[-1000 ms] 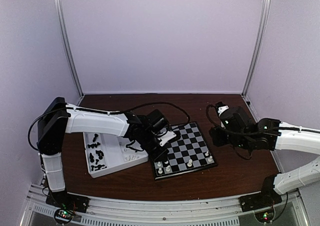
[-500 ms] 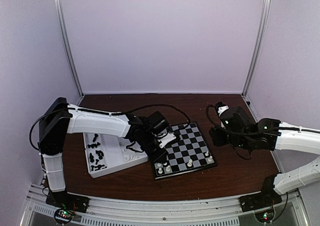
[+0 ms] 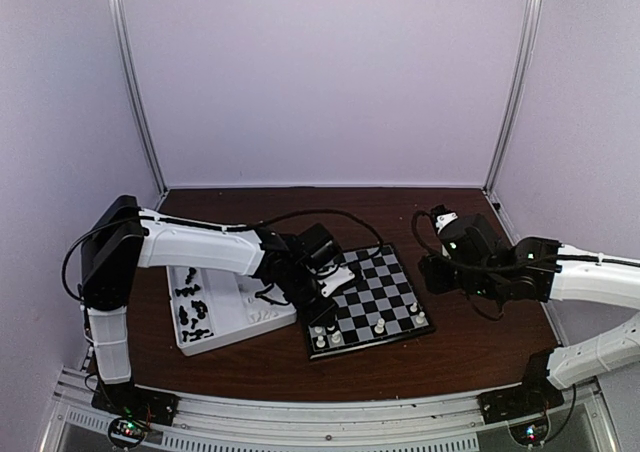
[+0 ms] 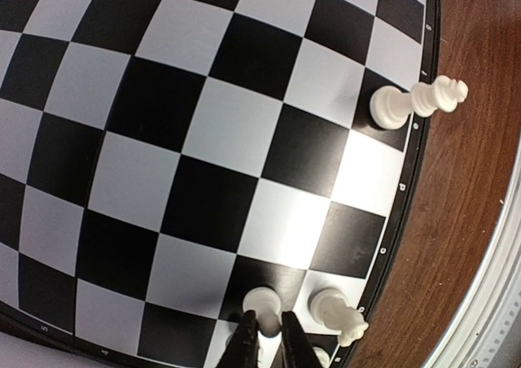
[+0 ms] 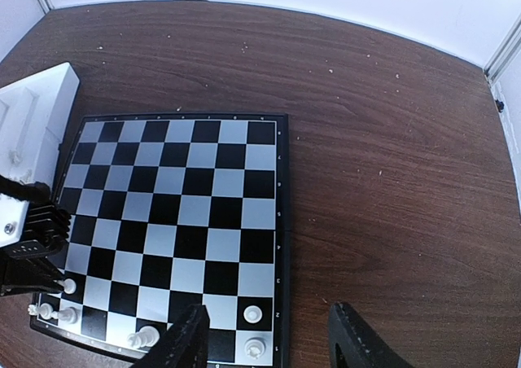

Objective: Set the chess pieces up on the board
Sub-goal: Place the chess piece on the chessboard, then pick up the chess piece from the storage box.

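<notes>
Only my left wrist view shows my left hand (image 4: pixel 267 339) narrow around a white pawn (image 4: pixel 262 303) by the board (image 4: pixel 203 140)'s near-left corner, grip uncertain; my right hand (image 5: pixel 269 343) hangs wide, empty.

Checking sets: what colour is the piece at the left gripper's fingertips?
The piece is cream-white; clearest in left wrist view.

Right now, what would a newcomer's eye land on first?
The board sits mid-table, almost bare, with a few white pieces along its near edge. The left gripper is low over its near-left corner, fingertips flanking a white pawn. Left of it, a white tray holds the black pieces.
</notes>
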`<action>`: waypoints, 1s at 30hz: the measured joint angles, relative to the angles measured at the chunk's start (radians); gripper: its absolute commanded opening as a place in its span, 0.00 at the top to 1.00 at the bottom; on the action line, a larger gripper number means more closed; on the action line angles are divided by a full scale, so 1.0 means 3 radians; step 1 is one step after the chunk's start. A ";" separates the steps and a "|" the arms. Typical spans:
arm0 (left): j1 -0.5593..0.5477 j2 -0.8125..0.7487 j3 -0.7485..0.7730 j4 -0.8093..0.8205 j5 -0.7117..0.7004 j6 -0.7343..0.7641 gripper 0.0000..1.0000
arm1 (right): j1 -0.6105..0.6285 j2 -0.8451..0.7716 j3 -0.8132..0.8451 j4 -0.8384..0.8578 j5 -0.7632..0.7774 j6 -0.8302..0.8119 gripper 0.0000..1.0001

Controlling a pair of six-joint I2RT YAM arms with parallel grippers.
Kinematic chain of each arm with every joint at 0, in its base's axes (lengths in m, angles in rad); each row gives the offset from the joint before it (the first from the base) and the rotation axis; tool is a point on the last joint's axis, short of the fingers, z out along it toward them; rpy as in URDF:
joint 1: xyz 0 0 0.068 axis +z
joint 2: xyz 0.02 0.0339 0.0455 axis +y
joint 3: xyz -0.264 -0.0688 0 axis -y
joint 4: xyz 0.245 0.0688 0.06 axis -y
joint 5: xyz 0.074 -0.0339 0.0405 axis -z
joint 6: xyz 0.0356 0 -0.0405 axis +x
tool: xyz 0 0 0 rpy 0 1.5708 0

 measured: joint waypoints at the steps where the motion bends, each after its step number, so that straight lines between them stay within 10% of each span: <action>1: 0.0000 0.0004 0.0001 -0.0001 0.0000 0.0000 0.88 | 0.0000 0.0000 -0.0003 -0.0003 0.0001 0.0000 0.48; 30: 0.0164 -0.0746 -0.0047 -0.0108 -0.0465 -0.0393 0.80 | -0.0015 0.0000 -0.0019 0.0004 -0.0011 -0.0005 0.48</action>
